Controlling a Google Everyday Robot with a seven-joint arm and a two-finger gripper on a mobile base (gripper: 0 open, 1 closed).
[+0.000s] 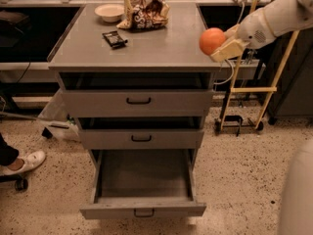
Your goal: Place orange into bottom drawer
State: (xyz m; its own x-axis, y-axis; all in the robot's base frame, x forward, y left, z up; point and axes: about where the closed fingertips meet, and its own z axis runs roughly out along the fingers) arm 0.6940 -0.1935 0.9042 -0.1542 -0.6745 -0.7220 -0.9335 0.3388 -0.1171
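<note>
The orange [212, 40] is up at the right-hand edge of the cabinet top [146, 48], near its front corner. It is held in the gripper [220, 44], which reaches in from the right on a white arm [274, 21]. The jaws are spread only as wide as the fruit and grip it. One beige finger [230, 48] lies under and beside the orange, and the other shows just behind it. The fruit hangs clear above the level of the grey surface.

Well below, the bottom drawer [144, 177] is pulled far out toward the camera, showing a flat grey interior and a low front panel with a small dark handle. The middle drawer [141, 138] and the top drawer [138, 101] above it each stand out a little, with a dark gap above each front.

At the back of the cabinet top sits a white bowl [109, 12], with a crumpled snack bag [145, 11] just beside it on the right. A small dark packet [115, 38] lies in front of them, apart from both.

To the right of the cabinet a yellow frame on wheels [254, 89] stands on the speckled floor [244, 170]. At the left edge of the view there is a foot in a white shoe [24, 162].
</note>
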